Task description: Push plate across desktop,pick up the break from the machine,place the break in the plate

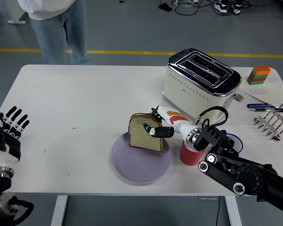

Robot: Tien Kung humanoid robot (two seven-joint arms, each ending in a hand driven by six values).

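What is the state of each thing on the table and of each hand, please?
bread slice: held upright over the plate's far part
plate: flat on the table
toaster: slots look empty
red cup: upright
right hand: gripping the bread
left hand: open, at the table's left edge

Bright, even overhead light; sharp focus, soft shadows.

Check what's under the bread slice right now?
The purple plate lies below the bread slice, which the right hand holds tilted over its far rim. Whether the slice's lower edge touches is hidden.
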